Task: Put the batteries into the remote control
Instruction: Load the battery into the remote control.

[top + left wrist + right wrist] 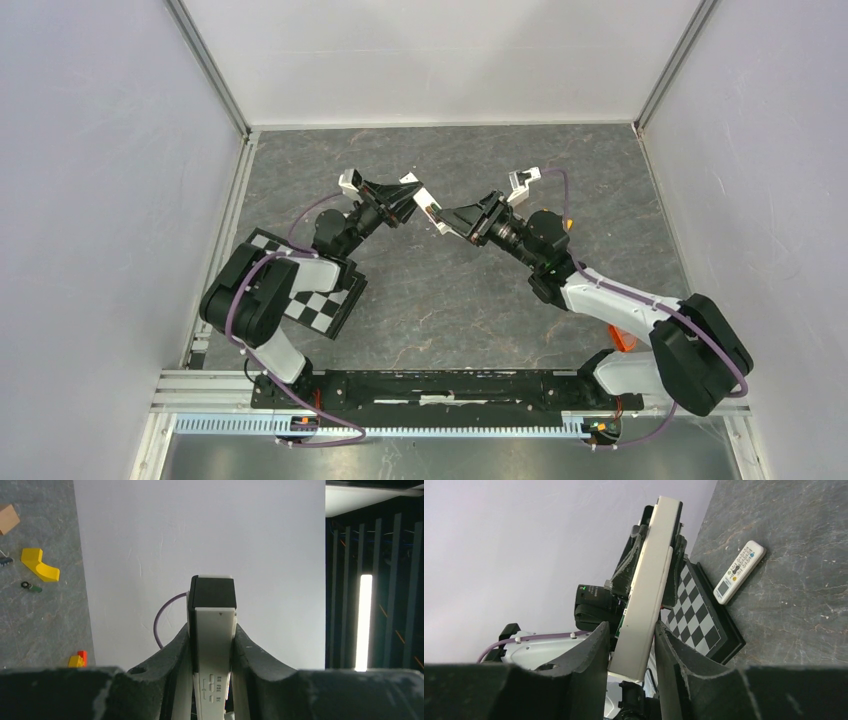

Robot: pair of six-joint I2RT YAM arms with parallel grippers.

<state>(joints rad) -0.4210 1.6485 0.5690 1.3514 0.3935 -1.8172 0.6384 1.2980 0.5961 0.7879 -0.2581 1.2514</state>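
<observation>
Left gripper (212,632) clamping remote control (215,650), midair

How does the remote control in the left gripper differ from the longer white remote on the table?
The remote control is held up by the left gripper; the longer white remote lies flat on the table. The remote control turns a plain side to the right wrist camera; the longer white remote shows screen and buttons. Both are pale, flat.
</observation>
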